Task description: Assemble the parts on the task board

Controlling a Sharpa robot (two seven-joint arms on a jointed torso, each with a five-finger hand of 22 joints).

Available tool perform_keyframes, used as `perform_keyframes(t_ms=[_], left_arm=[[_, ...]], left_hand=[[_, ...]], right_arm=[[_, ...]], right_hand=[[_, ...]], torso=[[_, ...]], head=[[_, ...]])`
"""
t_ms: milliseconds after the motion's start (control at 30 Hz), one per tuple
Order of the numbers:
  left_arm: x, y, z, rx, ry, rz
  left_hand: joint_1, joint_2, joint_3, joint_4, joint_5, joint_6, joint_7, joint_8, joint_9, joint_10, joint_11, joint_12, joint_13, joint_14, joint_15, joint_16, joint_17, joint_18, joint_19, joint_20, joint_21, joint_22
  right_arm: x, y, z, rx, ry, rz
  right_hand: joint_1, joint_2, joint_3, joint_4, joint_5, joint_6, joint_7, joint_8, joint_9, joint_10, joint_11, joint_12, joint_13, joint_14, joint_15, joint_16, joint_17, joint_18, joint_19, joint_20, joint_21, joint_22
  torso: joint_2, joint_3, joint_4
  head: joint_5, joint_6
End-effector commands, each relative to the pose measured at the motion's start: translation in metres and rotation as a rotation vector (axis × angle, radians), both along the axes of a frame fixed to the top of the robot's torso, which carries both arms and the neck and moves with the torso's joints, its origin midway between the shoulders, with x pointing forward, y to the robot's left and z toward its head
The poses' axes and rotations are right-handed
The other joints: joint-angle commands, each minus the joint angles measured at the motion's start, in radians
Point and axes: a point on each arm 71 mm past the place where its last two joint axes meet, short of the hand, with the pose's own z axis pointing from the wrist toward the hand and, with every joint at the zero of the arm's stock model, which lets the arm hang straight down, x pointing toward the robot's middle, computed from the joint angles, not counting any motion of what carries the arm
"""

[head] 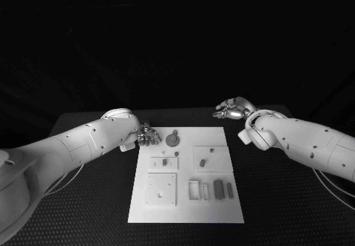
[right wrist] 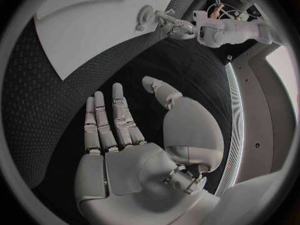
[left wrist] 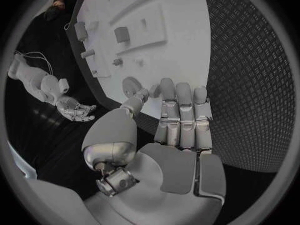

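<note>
The task board lies in the middle of the black table, and the parts sit scattered over it: a round disc part near the far edge, a small dark peg on a raised square plate to the right, a row of longer blocks nearer the robot. Only a few of them look seated with another yet, so the assembly seems barely begun.

The left hand hovers at the board's far left corner, just beside the disc. From the left wrist view its fingers lie straight and close together, thumb out to the side, gripping nothing. Its fingertips look close to the disc, though contact cannot be confirmed. That placement suggests the disc is the next target.

The right hand waits well apart, off the board's far right corner, over bare table. Its fingers are extended and slightly spread, palm empty. It is probably parked clear to leave the left room.
</note>
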Motion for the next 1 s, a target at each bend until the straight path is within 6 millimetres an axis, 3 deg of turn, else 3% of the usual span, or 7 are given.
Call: perform_keyframes(t_ms=[33, 267, 533, 600, 667, 1000], left_arm=[[-0.001, -0.003, -0.001, -0.02, 0.022, -0.01], [-0.001, -0.005, -0.001, -0.047, 0.026, -0.005], [-0.002, -0.003, 0.0, -0.077, 0.011, -0.001], [-0.003, -0.001, -0.001, -0.085, 0.012, 0.003], [-0.003, 0.001, -0.002, -0.095, 0.012, 0.014], [-0.012, 0.008, -0.001, -0.151, 0.021, 0.067]], left_hand=[[0.002, 0.014, 0.0, -0.008, 0.004, 0.006, 0.003, -0.003, -0.002, -0.002, 0.007, -0.001, 0.001, -0.005, 0.0, 0.002, 0.002, -0.008, -0.002, -0.067, -0.004, 0.019], [0.021, 0.043, 0.003, -0.033, 0.005, 0.008, 0.003, -0.002, -0.002, 0.001, 0.008, -0.002, 0.001, -0.005, 0.0, 0.003, 0.002, -0.008, 0.0, -0.066, -0.006, 0.02], [0.078, 0.115, 0.023, -0.093, 0.004, 0.036, -0.004, 0.015, 0.004, 0.019, 0.003, -0.003, -0.001, 0.007, -0.002, 0.005, 0.002, -0.008, 0.01, -0.067, -0.001, 0.021], [0.106, 0.101, 0.071, -0.079, -0.038, 0.066, -0.014, 0.03, 0.01, 0.033, -0.005, -0.005, -0.003, 0.017, -0.005, 0.007, 0.002, -0.007, 0.019, -0.07, -0.001, 0.019], [0.124, 0.087, 0.119, -0.065, -0.035, 0.095, -0.023, 0.041, 0.015, 0.065, -0.013, -0.005, -0.003, 0.04, -0.01, 0.014, 0.004, -0.008, 0.037, -0.076, 0.005, 0.021], [0.106, 0.088, 0.147, -0.076, 0.002, 0.127, -0.034, 0.039, 0.012, 0.11, -0.026, -0.006, 0.001, 0.08, -0.023, 0.024, 0.01, -0.005, 0.068, -0.088, 0.025, 0.023]], right_arm=[[0.0, 0.001, 0.0, -0.006, -0.007, 0.009], [0.0, 0.001, 0.0, -0.006, -0.006, 0.01], [0.0, 0.001, 0.0, -0.006, -0.006, 0.011], [0.0, 0.001, 0.0, -0.006, -0.005, 0.01], [0.0, 0.0, 0.0, -0.007, -0.006, 0.008], [-0.001, -0.003, 0.001, -0.008, -0.006, 0.004]], right_hand=[[-0.003, -0.003, 0.0, -0.003, 0.001, 0.008, 0.029, 0.005, -0.001, -0.16, 0.091, 0.004, -0.001, -0.008, -0.002, 0.005, -0.001, -0.017, -0.008, 0.001, -0.004, 0.001], [-0.003, -0.003, 0.0, -0.003, 0.001, 0.008, 0.029, 0.005, -0.002, -0.16, 0.091, 0.004, -0.001, -0.008, -0.002, 0.005, -0.001, -0.017, -0.008, 0.001, -0.004, 0.001], [-0.003, -0.003, 0.0, -0.003, 0.001, 0.008, 0.029, 0.005, -0.002, -0.16, 0.091, 0.004, -0.001, -0.008, -0.002, 0.005, -0.001, -0.017, -0.008, 0.001, -0.004, 0.001], [-0.003, -0.003, 0.0, -0.003, 0.001, 0.008, 0.029, 0.005, -0.002, -0.16, 0.091, 0.004, -0.001, -0.008, -0.002, 0.005, -0.001, -0.017, -0.008, 0.001, -0.004, 0.001], [-0.003, -0.003, 0.0, -0.003, 0.001, 0.008, 0.029, 0.005, -0.002, -0.16, 0.091, 0.004, -0.001, -0.008, -0.002, 0.005, -0.001, -0.017, -0.008, 0.001, -0.004, 0.001], [-0.004, -0.003, 0.0, -0.003, 0.002, 0.008, 0.029, 0.005, -0.002, -0.161, 0.091, 0.004, -0.001, -0.008, -0.002, 0.005, -0.001, -0.017, -0.009, 0.001, -0.004, 0.001]], torso=[[0.0, 0.0005, -0.0002], [0.0, 0.0003, 0.0002], [0.0, 0.0008, -0.0012], [0.0, 0.0007, -0.002], [0.0, 0.0003, -0.0019], [-0.002, 0.0009, 0.002]], head=[[0.0, 0.0], [0.0, 0.0], [0.0, -0.001], [-0.001, -0.002], [-0.001, -0.002], [-0.004, -0.002]])
